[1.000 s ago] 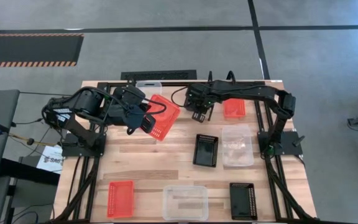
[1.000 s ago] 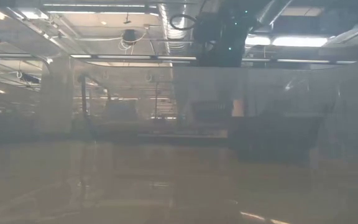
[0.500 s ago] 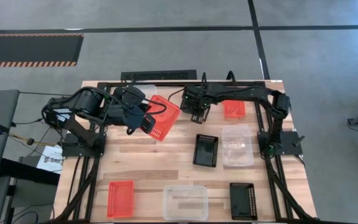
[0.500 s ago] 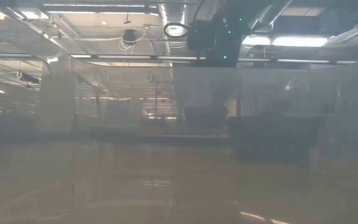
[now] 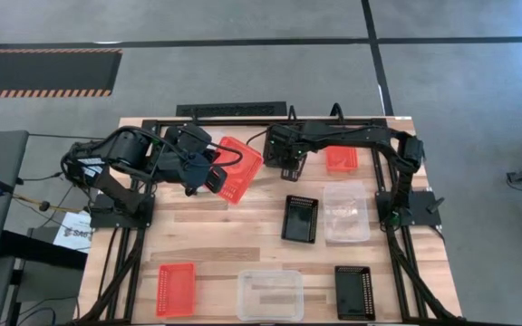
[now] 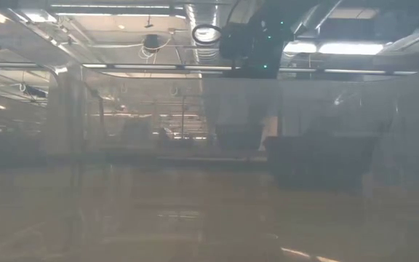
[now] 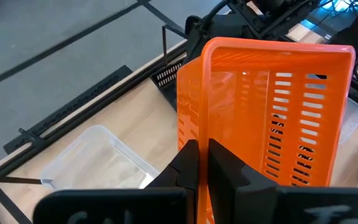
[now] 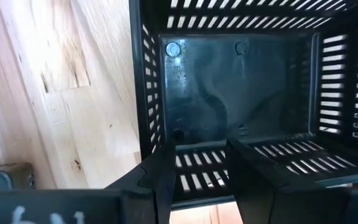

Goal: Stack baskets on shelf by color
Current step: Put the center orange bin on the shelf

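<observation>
High view: the left gripper [image 5: 208,174] is holding an orange basket [image 5: 237,168] tilted above the table's [image 5: 216,226] back left, its fingers [image 7: 188,163] pinching the basket's wall. The right gripper [image 5: 288,165] is reaching over the back middle, jaws part open over a black basket [image 8: 241,87]. Since half a second ago, the clear basket at the back left has slid out of sight behind the left gripper. Low view is too hazy; the shelf probably sits behind.

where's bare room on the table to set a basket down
Bare wood lies left of the black basket, between it and the left arm's base, above the front orange basket. The back edge is crowded: both grippers, the held orange basket and the shelf.
</observation>
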You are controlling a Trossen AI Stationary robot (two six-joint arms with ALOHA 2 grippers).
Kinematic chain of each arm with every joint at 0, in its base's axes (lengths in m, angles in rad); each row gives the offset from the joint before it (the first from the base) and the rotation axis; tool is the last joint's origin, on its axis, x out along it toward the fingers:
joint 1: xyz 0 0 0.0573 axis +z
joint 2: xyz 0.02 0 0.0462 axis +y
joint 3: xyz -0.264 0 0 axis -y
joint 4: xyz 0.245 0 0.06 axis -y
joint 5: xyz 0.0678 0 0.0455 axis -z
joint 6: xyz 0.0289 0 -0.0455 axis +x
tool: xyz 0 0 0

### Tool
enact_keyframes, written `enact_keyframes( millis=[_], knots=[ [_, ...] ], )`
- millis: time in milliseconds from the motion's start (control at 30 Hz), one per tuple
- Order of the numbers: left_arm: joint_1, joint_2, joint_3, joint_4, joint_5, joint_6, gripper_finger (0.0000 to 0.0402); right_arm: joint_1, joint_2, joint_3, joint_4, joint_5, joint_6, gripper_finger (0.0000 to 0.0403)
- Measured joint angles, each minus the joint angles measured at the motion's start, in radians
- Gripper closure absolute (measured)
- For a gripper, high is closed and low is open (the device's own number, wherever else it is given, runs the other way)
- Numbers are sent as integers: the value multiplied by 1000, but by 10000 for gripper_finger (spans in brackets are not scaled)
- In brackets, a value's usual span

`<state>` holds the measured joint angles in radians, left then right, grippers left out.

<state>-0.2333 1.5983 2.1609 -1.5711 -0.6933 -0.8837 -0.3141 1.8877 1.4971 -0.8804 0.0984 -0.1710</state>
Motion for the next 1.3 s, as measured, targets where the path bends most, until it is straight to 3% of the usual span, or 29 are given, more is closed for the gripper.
enact_keyframes(
  millis=[1067, 1300],
  knots=[
    [0, 9, 0, 0, 6, -1, 401, 29, 1, 0, -2, -117, -103, 241],
    [0, 9, 0, 0, 6, 0, 401, 40, 15, 0, -11, 14, -78, 220]
  ],
)
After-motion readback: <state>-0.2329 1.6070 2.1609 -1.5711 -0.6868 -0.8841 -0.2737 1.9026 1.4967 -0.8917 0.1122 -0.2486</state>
